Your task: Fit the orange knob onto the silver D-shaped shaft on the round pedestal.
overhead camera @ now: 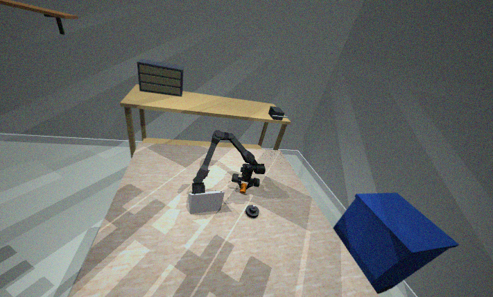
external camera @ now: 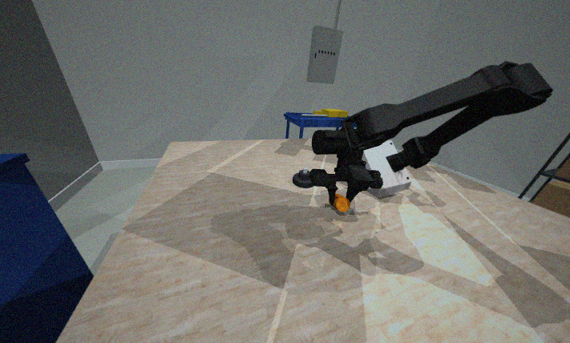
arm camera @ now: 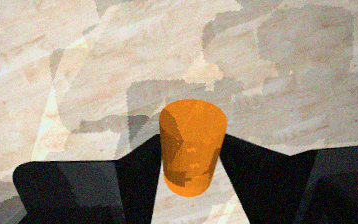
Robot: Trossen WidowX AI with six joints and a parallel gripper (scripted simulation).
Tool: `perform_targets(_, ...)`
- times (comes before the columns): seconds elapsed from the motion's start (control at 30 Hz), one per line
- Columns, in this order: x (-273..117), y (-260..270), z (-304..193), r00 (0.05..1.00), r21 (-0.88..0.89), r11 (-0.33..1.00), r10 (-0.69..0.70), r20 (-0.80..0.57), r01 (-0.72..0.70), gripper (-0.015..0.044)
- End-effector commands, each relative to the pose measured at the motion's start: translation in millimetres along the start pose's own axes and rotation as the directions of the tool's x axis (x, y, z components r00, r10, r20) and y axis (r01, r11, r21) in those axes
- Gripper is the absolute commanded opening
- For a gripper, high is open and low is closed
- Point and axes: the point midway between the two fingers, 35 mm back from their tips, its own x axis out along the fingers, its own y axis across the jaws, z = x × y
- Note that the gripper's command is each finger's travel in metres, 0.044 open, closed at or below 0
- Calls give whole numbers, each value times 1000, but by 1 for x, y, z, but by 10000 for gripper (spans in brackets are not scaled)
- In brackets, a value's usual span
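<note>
The gripper (overhead camera: 243, 184) (external camera: 341, 200) (arm camera: 193, 145) is shut on the orange knob (overhead camera: 243, 189) (external camera: 342, 204) (arm camera: 192, 125), with one finger on each side of it. The knob looks tilted in the top and exterior views, with one round end facing the exterior camera. It is low over the table; the exact gap cannot be told. The knob's hole cannot be made out. The dark round pedestal (overhead camera: 252, 212) (external camera: 301, 182) stands on the table apart from the knob, with its short shaft (external camera: 305, 171) upright. The shaft's flat side cannot be made out. The pedestal is not seen in the wrist view.
A pale upright box (overhead camera: 206, 202) (external camera: 379, 163) stands near the arm's base, to the left of the pedestal in the top view. A large blue block (overhead camera: 392, 236) (external camera: 18, 221) is beyond the table's edge. A wooden bench (overhead camera: 218, 107) is behind.
</note>
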Motion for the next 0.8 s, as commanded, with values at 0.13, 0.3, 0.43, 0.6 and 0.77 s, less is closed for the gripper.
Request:
perform_targets(0.13, -3, 0, -8, 993, 2, 1000, -1, 116, 1, 179)
perform_targets(0.3, -4, 0, -12, 985, 2, 1000, -2, 173, 1, 179)
perform_targets(0.43, -4, 0, -15, 976, 2, 1000, -2, 218, 2, 179)
perform_targets(0.6, -5, 0, -18, 962, 2, 1000, -2, 272, 2, 179)
perform_targets(0.77, -6, 0, -22, 946, 2, 1000, -3, 324, 2, 179)
